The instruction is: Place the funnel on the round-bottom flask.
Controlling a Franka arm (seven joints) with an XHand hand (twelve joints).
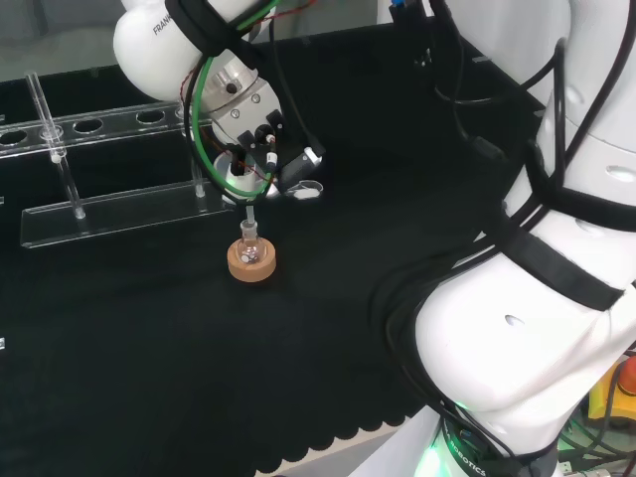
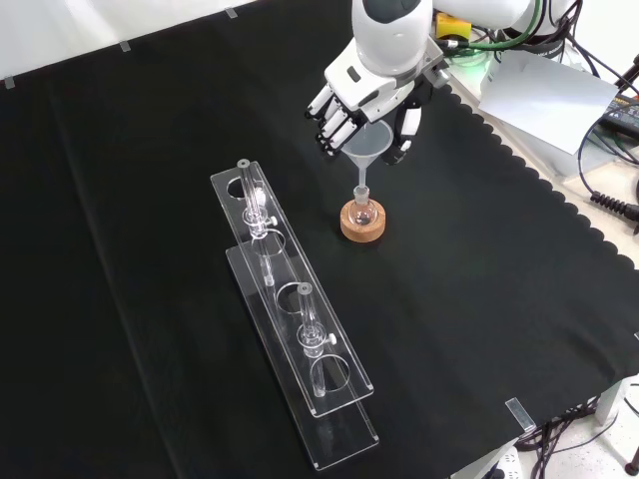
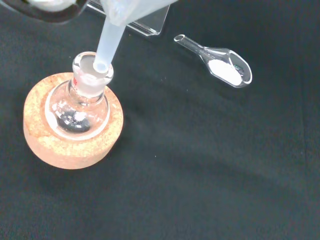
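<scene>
Front view takes in the black-clothed surface (image 2: 150, 200), on which a long clear rack (image 2: 290, 319) runs diagonally with a few glass tubes standing in its holes. Next in size is the robot hand (image 2: 374, 95), reaching down from the top of that view; its fingers (image 2: 334, 125) are curled round the wide cone of the funnel (image 2: 367, 145), with the thumb on the opposite side, so the funnel is held between them. The funnel hangs upright with its stem pointing straight down. Below it sits the cork ring (image 2: 361, 222), just right of the rack's far end in this view, carrying the small round-bottom flask (image 2: 361, 208). Wrist view brings the flask (image 3: 80, 110) close: the tip of the funnel stem (image 3: 102, 62) sits at the mouth of the flask's neck, and something dark lies in the bulb. Smallest is a clear glass scoop (image 3: 220, 62) holding white powder, lying on the cloth apart from the cork ring (image 3: 70, 150).
</scene>
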